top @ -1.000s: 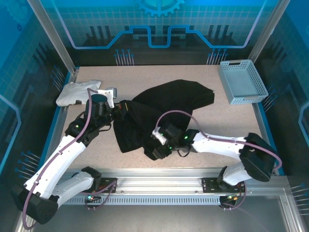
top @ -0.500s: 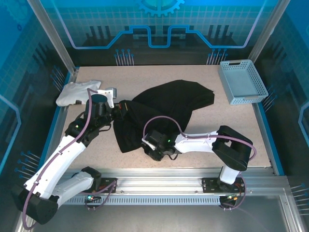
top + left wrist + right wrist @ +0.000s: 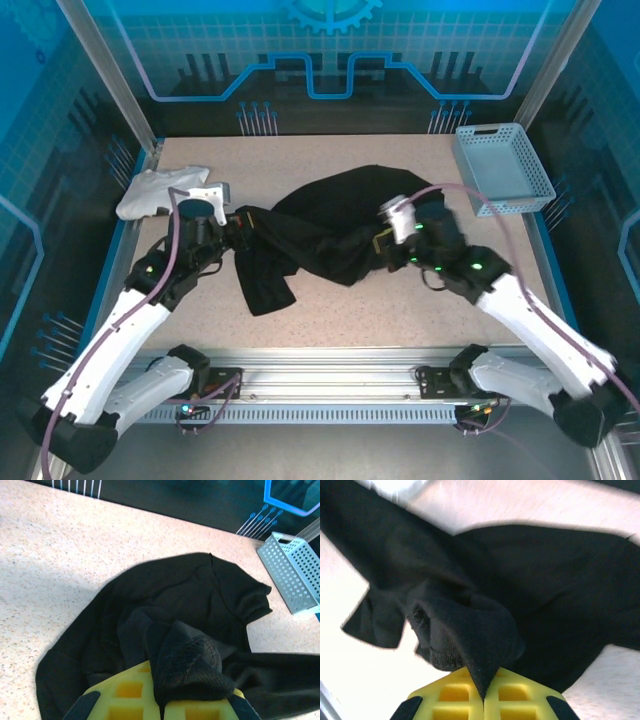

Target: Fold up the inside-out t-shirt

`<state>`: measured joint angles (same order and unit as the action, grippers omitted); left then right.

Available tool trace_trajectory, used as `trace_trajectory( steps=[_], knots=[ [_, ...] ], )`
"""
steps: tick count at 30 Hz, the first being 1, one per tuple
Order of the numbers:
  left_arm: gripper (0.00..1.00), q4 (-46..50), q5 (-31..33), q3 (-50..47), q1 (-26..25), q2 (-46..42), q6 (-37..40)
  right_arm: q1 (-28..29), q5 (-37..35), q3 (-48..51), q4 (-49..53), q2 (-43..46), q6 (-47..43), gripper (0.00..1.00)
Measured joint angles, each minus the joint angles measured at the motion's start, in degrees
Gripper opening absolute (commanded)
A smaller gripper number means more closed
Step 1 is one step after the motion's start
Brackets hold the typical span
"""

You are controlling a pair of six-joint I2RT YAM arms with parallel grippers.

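Observation:
The black inside-out t-shirt (image 3: 330,225) lies crumpled across the middle of the table, no print showing. My left gripper (image 3: 243,225) is shut on a bunched edge at the shirt's left side; in the left wrist view the black cloth (image 3: 192,665) is pinched between the yellow fingers (image 3: 125,700). My right gripper (image 3: 383,240) is shut on a fold at the shirt's right side and holds it raised off the table. In the right wrist view the t-shirt (image 3: 470,640) wedges between the yellow pads (image 3: 520,695), and more cloth hangs beyond.
A small white folded garment (image 3: 160,190) lies at the back left, just behind the left arm. A pale blue perforated basket (image 3: 500,168) stands at the back right, also seen as a basket (image 3: 292,572) in the left wrist view. Blue rails edge the table.
My right gripper has swung from the shirt's front edge up and to the right, carrying a fold of cloth and stretching the shirt. The left gripper has stayed put, still holding.

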<state>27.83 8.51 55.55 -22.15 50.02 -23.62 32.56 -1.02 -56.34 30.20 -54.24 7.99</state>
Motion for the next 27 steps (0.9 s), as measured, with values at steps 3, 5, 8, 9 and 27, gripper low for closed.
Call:
trace_trajectory(
  steps=[3, 5, 8, 9, 27],
  knots=[
    [0.0, 1.01, 1.36, 2.75, 0.0, -3.04, -0.15, -4.02, 2.16, -3.72, 2.89, 6.56, -0.17, 0.0],
    [0.0, 1.27, 2.23, 3.37, 0.0, -6.56, -0.44, -4.52, 2.89, -4.76, 4.33, 10.12, -0.13, 0.0],
    [0.0, 1.86, 3.45, 2.03, 0.0, -11.06, -0.87, -4.59, 2.95, -4.02, 5.77, 13.51, 0.46, 0.0],
    [0.0, 1.77, 4.26, 1.01, 0.0, -11.65, -1.07, -4.76, 2.69, -3.15, 5.62, 13.75, 0.94, 0.0],
    [0.0, -8.52, 4.15, 55.82, 13.42, 36.65, 6.21, -22.86, 0.42, -53.42, -12.72, -32.79, 5.42, 0.0]
  ],
)
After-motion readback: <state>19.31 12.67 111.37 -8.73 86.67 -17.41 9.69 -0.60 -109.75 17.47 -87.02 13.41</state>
